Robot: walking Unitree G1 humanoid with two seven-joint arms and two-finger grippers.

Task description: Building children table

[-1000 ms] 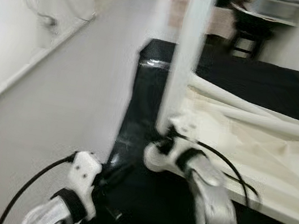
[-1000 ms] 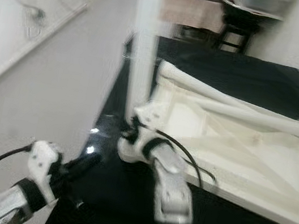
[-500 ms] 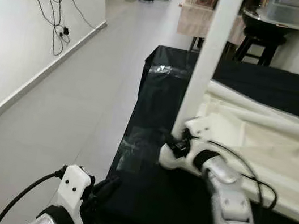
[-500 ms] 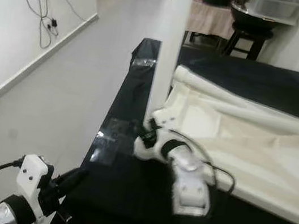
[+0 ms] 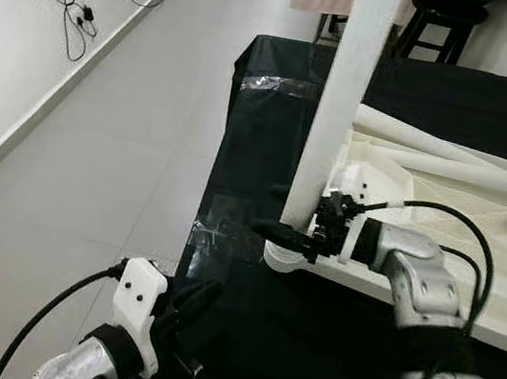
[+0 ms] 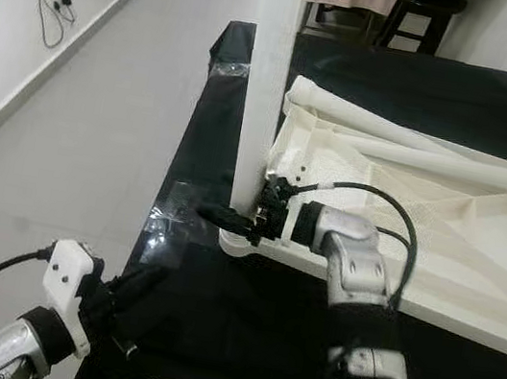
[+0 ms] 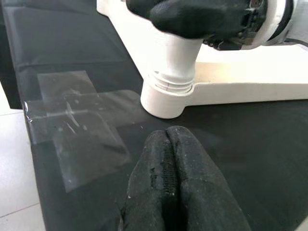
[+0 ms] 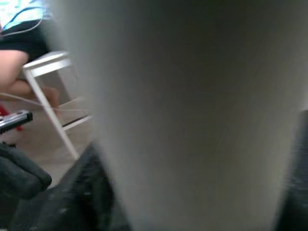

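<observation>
White leg [image 5: 345,98] upright in tabletop [image 5: 479,237] socket

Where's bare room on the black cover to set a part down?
Free: the far strip of black cover beyond the white tabletop, and the near edge by the tape patch. Crowded: the corner where the right claw grips the upright leg.

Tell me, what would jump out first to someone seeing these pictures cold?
A tall white table leg stands upright in the corner socket of an upside-down white tabletop lying on a black-covered surface. The right tool grips that leg near its base. The left tool, fingers pressed together, hovers low at the black surface's near edge, beside a patch of clear tape.
</observation>
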